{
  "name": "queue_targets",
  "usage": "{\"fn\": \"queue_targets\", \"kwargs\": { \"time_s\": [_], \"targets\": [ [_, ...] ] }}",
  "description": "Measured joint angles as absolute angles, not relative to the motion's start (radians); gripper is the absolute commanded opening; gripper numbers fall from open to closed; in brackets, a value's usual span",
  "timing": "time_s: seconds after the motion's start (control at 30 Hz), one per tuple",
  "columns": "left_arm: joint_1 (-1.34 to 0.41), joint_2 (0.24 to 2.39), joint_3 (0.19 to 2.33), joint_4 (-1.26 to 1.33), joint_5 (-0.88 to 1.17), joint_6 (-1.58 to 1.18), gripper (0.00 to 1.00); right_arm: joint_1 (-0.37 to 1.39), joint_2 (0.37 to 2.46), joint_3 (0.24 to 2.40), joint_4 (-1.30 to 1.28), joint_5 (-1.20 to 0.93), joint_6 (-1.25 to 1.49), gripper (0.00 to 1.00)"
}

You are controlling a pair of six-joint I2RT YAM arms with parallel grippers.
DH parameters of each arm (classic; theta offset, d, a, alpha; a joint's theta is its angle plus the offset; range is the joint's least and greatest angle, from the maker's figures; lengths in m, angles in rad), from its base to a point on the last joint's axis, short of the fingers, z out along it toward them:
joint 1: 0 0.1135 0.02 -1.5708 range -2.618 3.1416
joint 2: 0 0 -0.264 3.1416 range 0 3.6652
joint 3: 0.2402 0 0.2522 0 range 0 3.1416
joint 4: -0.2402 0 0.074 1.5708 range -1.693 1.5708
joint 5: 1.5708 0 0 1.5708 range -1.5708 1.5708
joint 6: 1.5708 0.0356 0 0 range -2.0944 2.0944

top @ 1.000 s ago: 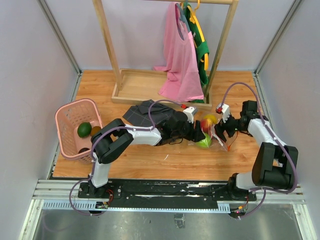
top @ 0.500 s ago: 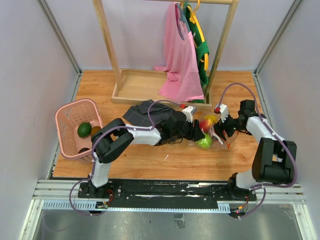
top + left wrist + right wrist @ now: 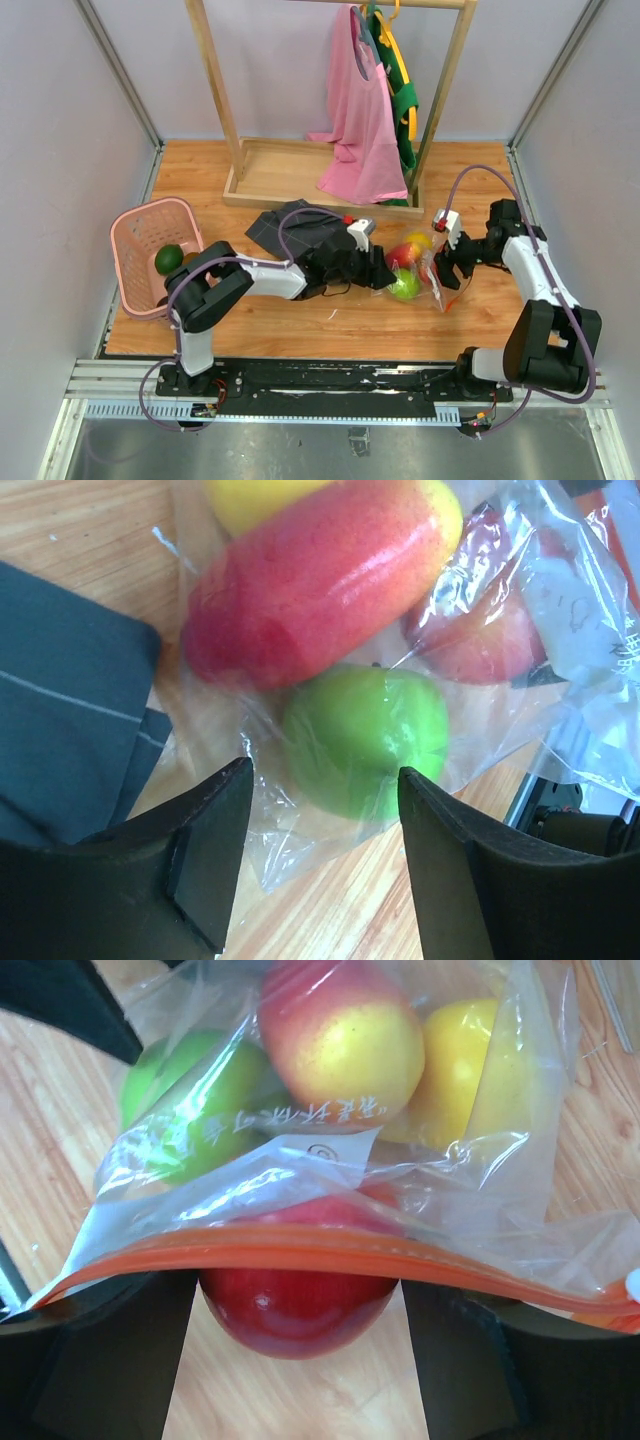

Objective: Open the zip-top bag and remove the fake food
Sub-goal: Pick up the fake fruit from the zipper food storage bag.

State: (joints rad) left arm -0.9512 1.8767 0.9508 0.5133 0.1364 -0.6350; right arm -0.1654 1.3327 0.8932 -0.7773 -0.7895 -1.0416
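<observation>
Zip-top bag [image 3: 418, 270] lies between left pincer [image 3: 386, 274] and right pincer [image 3: 446, 272].

- Top camera gives me bright, even overhead light; shadows on the table [image 3: 330, 322] are soft.
- Glare streaks the zip-top bag [image 3: 250, 1175] in both wrist views.
- Up close, the left gripper [image 3: 325, 770] is dark and blurred.

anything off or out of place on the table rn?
Two things. A red fruit bulges past the orange zip strip of the zip-top bag, seemingly half out of its mouth. A grey cloth lies rumpled right beside the bag. No spill or damage visible.
</observation>
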Motion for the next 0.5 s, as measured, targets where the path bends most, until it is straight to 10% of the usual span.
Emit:
{"fn": "queue_targets", "kwargs": {
  "time_s": [0.5],
  "targets": [
    [-0.950, 1.581, 0.733, 0.546, 0.062, -0.616, 0.65, -0.257, 1.292, 0.967, -1.072, -0.876, -1.285, 0.24]
  ]
}}
